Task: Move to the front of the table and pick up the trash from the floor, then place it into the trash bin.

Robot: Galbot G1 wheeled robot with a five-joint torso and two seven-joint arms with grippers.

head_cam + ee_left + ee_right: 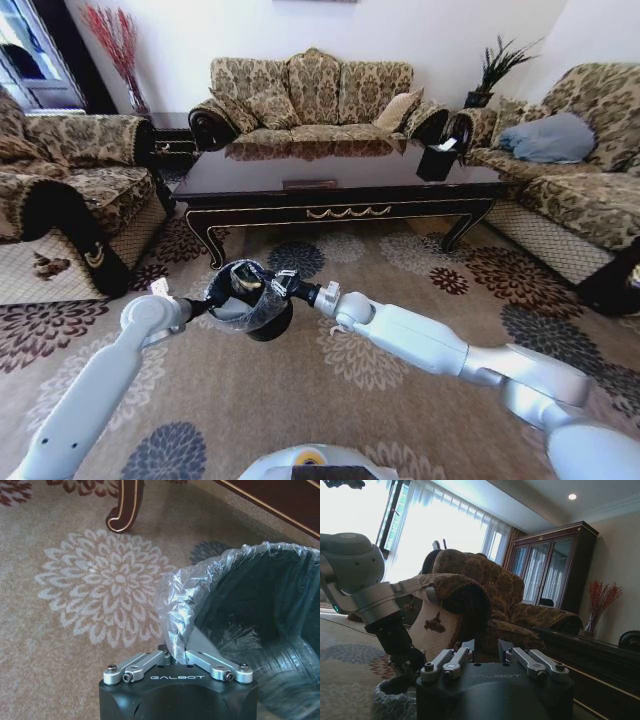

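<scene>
**Both grippers at the bin, in front of the table**

The trash bin (248, 300) is held up off the carpet (400, 270), near the middle of the head view and at about 6 o'clock from the table (330, 185). Its clear liner (180, 605) is crumpled over the rim. No loose trash can be made out on the floor.

The left gripper (208, 305) sits at the bin's 9 o'clock edge. In the left wrist view its fingers (192, 642) are pinched narrow on the rim and liner, with the bin's dark inside open beyond them.

The right gripper (290, 285) is at the bin's 2 o'clock edge, over the rim. In the right wrist view its fingers (467, 647) stand a short gap apart, with nothing seen between them.

A table leg (125, 507) stands on the carpet past the bin. Sofas (310, 95) ring the table at 9, 12 and 3 o'clock, and a small black tissue box (437, 160) sits on the tabletop's far right corner.
</scene>
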